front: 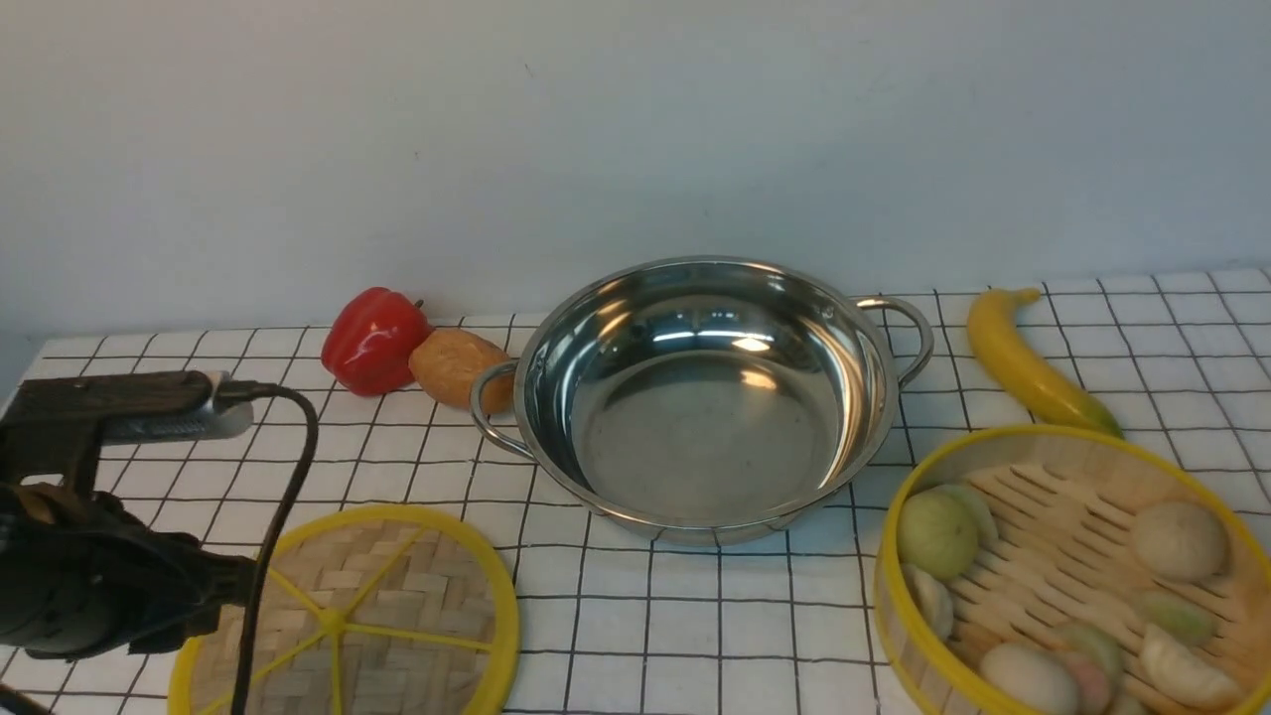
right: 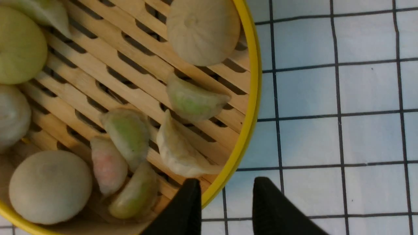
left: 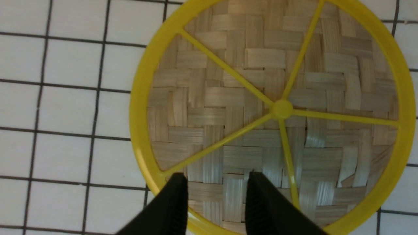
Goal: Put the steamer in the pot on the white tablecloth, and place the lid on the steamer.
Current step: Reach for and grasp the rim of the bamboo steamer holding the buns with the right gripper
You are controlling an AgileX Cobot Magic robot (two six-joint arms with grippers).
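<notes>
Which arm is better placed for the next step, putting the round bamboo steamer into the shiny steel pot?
Right: the right gripper hangs open at the yellow rim of the round bamboo steamer, which goes first into the shiny steel pot. The left gripper hangs over the flat woven bamboo lid, needed afterwards.

The front view looks forward and slightly down across the white tablecloth [front: 695, 616] to the wall [front: 635, 129], with the pot [front: 596, 357] mid-distance. Each wrist view looks straight down from close range, the left onto the lid [left: 228, 98] and the right onto the steamer [right: 255, 94]. Both of these also sit in the front view's near corners.
</notes>
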